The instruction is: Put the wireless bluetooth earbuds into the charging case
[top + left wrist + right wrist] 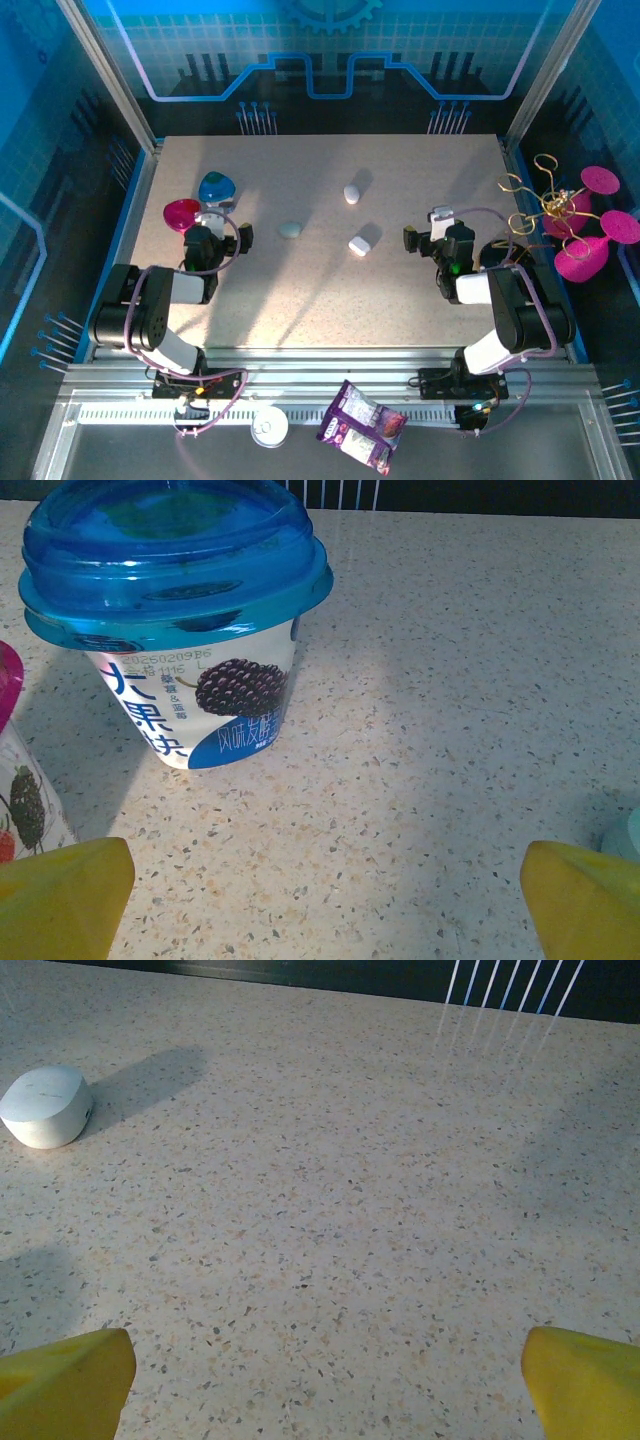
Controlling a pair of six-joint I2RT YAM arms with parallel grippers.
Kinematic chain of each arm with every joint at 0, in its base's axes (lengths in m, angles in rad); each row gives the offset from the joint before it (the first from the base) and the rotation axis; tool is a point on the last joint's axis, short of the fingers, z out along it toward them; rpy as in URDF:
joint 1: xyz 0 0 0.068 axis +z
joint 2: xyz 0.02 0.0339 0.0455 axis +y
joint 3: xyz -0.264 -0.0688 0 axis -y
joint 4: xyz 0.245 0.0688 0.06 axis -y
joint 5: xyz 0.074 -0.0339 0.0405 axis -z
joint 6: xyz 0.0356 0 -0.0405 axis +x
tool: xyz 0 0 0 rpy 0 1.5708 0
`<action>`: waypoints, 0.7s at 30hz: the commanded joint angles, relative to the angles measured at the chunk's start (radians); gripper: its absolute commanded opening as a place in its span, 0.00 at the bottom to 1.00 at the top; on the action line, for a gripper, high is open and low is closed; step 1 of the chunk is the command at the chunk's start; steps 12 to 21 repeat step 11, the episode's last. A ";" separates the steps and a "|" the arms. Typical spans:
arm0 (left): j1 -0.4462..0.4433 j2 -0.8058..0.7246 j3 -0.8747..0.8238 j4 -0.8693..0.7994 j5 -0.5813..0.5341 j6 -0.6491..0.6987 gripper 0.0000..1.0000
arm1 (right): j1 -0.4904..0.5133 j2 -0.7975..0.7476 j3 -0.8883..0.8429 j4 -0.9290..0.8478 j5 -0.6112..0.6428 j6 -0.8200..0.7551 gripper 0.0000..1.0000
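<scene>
**Asker:** What are the arms doing?

**Describer:** Both are hovering low over the speckled table [300, 310]. The left gripper [325, 905] is holding its yellow fingers spread wide with nothing between them. The right gripper [325, 1385] is doing the same.

**Asker:** Where are the earbuds?

**Describer:** I cannot tell, as they are too small to make out. Three pebble-shaped cases are lying mid-table, and all look closed. A mint charging case [291, 230] is lying near the left gripper. A white case [361, 245] is sitting between the arms, and a second white case [352, 193] is sitting farther back.

**Asker:** What does doing this step well call for?

**Describer:** Probably one gripper steadying a case while the other is lifting its lid. After that, I would narrow the jaws before pinching a bud by its stem. The bud should be lined up over its well before it is let go.

**Asker:** Is any writing readable?

**Describer:** A blue-lidded yogurt cup [175, 610] is standing in front of the left gripper. It is showing a blackberry picture, large blue Chinese characters and a printed code that seems to begin 20260209. A pink-lidded cup [18, 780] is standing just beside it.
</scene>
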 commanded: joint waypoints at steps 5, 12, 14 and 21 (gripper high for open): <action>0.005 0.001 0.021 0.017 -0.005 -0.014 0.99 | -0.013 0.003 0.018 0.038 -0.007 -0.001 1.00; 0.004 0.001 0.018 0.022 -0.005 -0.014 0.99 | -0.013 0.003 0.016 0.041 -0.004 -0.002 1.00; 0.004 0.001 0.018 0.022 -0.005 -0.014 0.99 | -0.013 0.003 0.016 0.041 -0.004 -0.002 1.00; 0.004 0.001 0.018 0.022 -0.005 -0.014 0.99 | -0.013 0.003 0.016 0.041 -0.004 -0.002 1.00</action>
